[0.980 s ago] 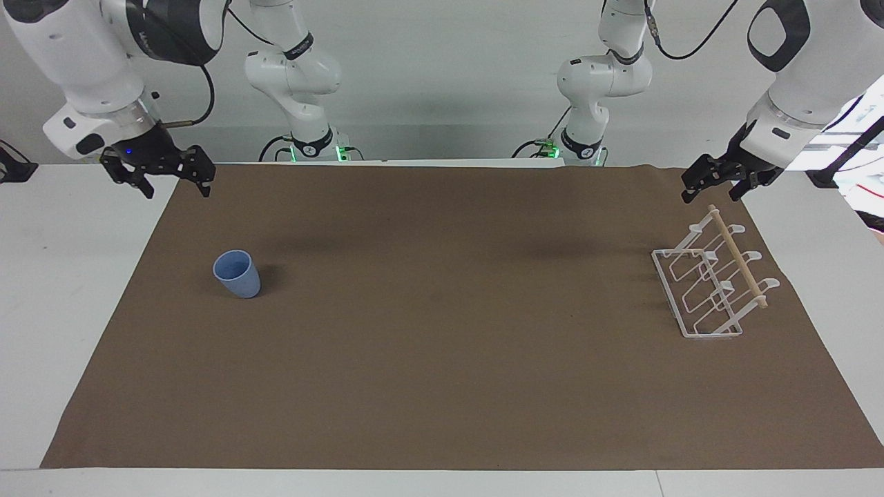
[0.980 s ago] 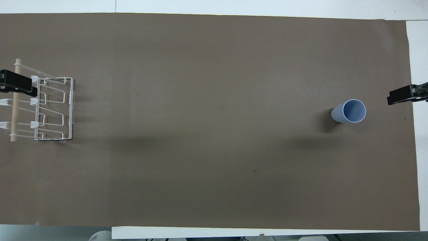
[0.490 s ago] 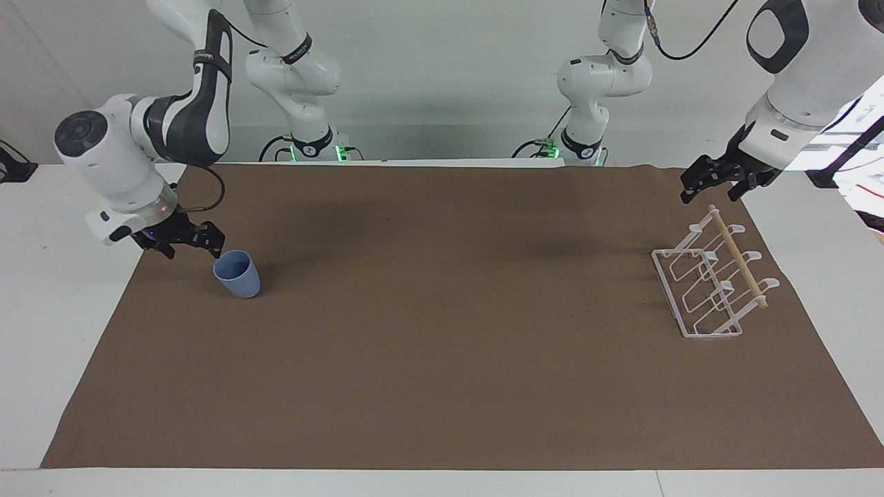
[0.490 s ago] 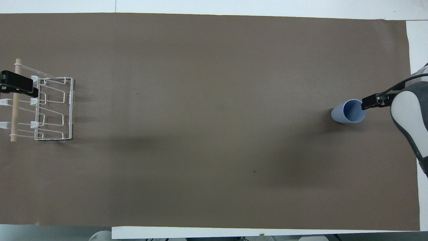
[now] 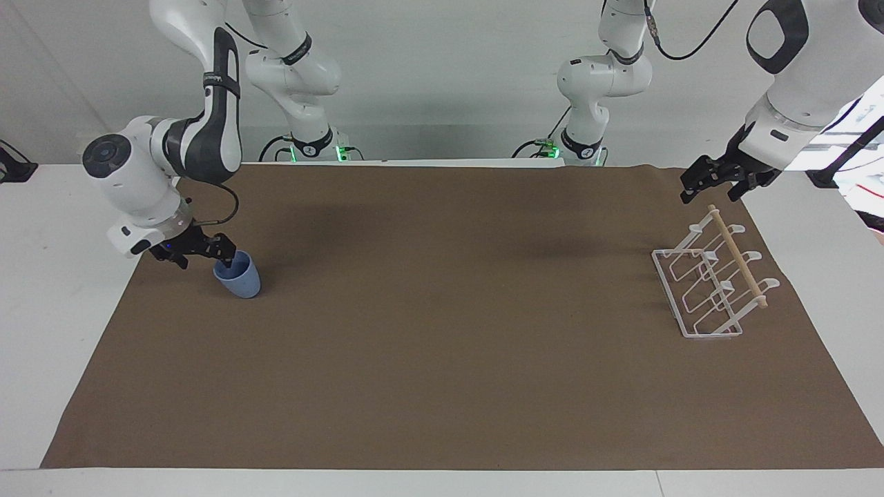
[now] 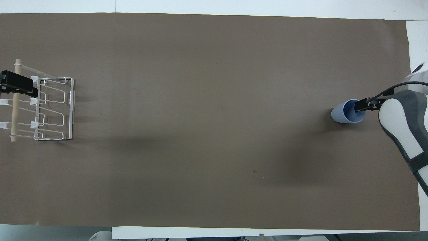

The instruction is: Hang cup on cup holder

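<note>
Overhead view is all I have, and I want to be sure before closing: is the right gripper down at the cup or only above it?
Observer: Down at it. The right gripper is open and straddles the rim of the cup, one fingertip at the mouth and one outside the wall.
Operator: Is the cup upright?
Observer: Yes, it stands on its base on the brown mat.
Operator: The left gripper seems to lie on the cup holder.
Observer: No. The left gripper hangs in the air over the cup holder, apart from it.
</note>
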